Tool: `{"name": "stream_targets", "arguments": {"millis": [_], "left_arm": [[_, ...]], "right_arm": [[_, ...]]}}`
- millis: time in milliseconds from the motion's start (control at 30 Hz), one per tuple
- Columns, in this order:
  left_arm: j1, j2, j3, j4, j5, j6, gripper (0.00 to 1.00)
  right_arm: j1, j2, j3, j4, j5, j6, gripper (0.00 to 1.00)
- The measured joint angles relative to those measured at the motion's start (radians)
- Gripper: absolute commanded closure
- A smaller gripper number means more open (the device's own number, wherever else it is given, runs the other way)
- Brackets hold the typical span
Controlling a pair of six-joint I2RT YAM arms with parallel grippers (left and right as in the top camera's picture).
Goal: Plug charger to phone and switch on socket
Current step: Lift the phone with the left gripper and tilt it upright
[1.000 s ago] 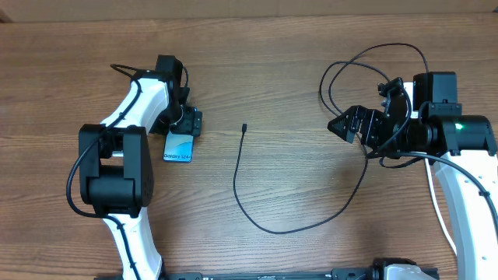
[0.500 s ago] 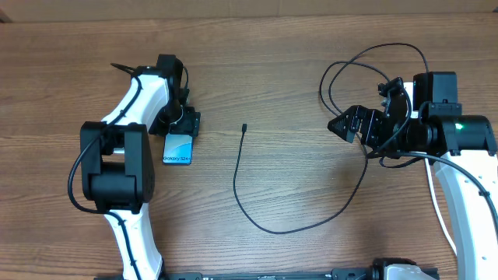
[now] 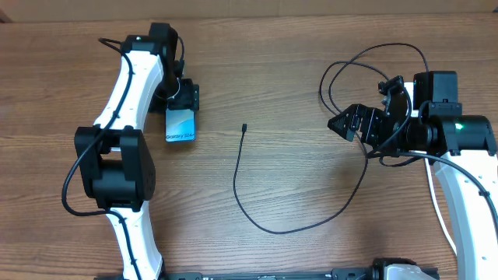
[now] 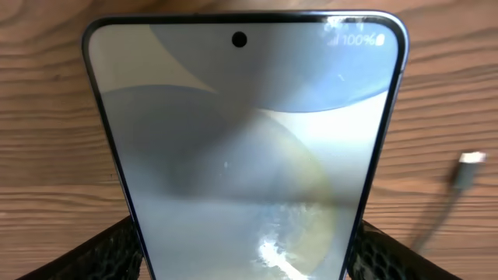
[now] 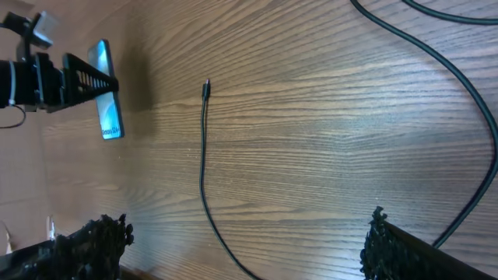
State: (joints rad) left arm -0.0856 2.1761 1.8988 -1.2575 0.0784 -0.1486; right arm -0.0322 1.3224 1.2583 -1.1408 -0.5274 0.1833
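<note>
- My left fingers (image 4: 97, 253) are clamped on the phone (image 4: 245, 148), one black meshed pad on each long edge near its middle; the handset reaches out on both sides of them.
- The screen faces my left wrist camera: pale grey-blue wallpaper with curved shapes, a punch-hole lens at top centre, and "100%" with a battery mark in the top right corner.
- Beyond the phone's right edge, a blurred connector tip (image 4: 469, 165) lies on the wooden tabletop (image 4: 47, 140), apart from the handset.
- My right fingers (image 5: 85, 241) are spread wide with nothing between them, hanging above the tabletop.
- Ahead of them the charger cable (image 5: 202, 163) lies in the gap as the right wrist camera sees it, its connector end farthest from them and well apart from both pads.
- Farther off on that side, the phone shows in the grip of my left arm, tilted, with a shadow beside it; I cannot tell whether it touches the wood.
- From overhead, the phone (image 3: 180, 124) sits at the left of the tabletop and reads "Galaxy S24" near one end.
- The connector tip (image 3: 244, 126) rests near the middle, level with the phone but not touching; the cable sweeps toward the near edge, curves right, and climbs to loops around my right arm.
</note>
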Motion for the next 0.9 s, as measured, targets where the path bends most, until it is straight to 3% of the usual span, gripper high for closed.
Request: {"name": "stream_targets", "arguments": {"millis": [567,667,900], "left_arm": [[0.000,0.000,0.014,-0.011,0.519,-0.398,0.24],[0.000,0.000,0.014,-0.011,0.590,-0.424,0.21],[0.000,0.000,0.014,-0.025,0.678,-0.452,0.28]], "right_arm": [[0.000,0.000,0.000,0.027,0.000,0.027,0.00],[0.000,0.000,0.000,0.027,0.000,0.027,0.00],[0.000,0.000,0.000,0.027,-0.001,0.037,0.00]]}}
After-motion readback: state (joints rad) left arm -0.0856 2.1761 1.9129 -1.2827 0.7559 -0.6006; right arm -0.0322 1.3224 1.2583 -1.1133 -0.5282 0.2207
